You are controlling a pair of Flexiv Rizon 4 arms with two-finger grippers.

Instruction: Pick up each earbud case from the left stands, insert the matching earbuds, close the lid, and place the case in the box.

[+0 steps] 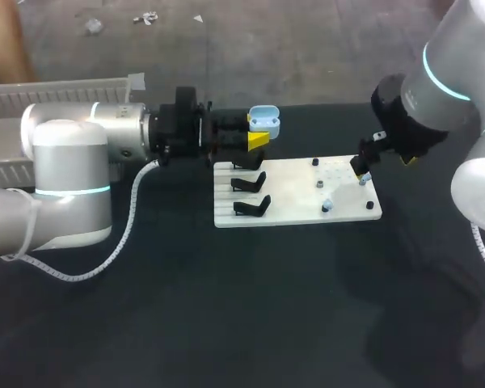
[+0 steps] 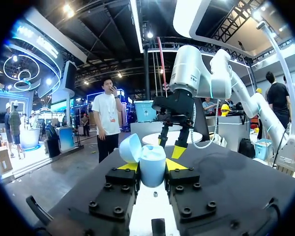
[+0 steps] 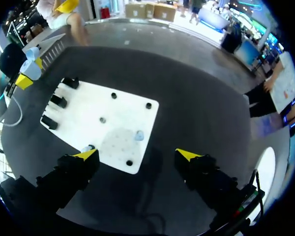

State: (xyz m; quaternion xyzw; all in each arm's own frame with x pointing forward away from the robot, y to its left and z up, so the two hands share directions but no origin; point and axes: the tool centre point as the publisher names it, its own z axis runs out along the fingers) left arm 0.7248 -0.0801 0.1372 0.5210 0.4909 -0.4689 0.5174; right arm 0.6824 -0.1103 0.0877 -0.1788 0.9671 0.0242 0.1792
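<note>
Up by the far left corner of the board (image 1: 287, 198), got the left hand (image 1: 257, 131) clamped on the case (image 1: 263, 120), one yellow tip pressed to each side. Holding it just past the board's far edge, near the farthest of the stands (image 1: 248, 183), with the lid (image 2: 130, 147) flipped open and leaning back to one side. Pale blue all over, by the way. From the left wrist, can see the case body wedged snug between both fingers, and the right hand (image 2: 171, 147) straight ahead beyond it, tips pointing down.

Got that right hand hanging over the board's right end, fingers spread wide, gripping nothing at all. From the right wrist, seeing one of its tips over the middle of the board's near edge and the other out over the dark desk (image 3: 201, 98).

Counting three black stands in a row down the board's left side. Also spotting a couple of earbuds (image 3: 139, 135) dotted over the right half: both pale blue, one right beside a right-hand fingertip, plus a bare greyish peg nearer the middle. Too tiny to tell much more, honestly. Got some black pegs (image 3: 148, 105) poking up around them too, close to the board's edges.

Can make out the box (image 1: 65, 87), white and ribbed, way over at the desk's far left behind the left arm, well apart from the case.
</note>
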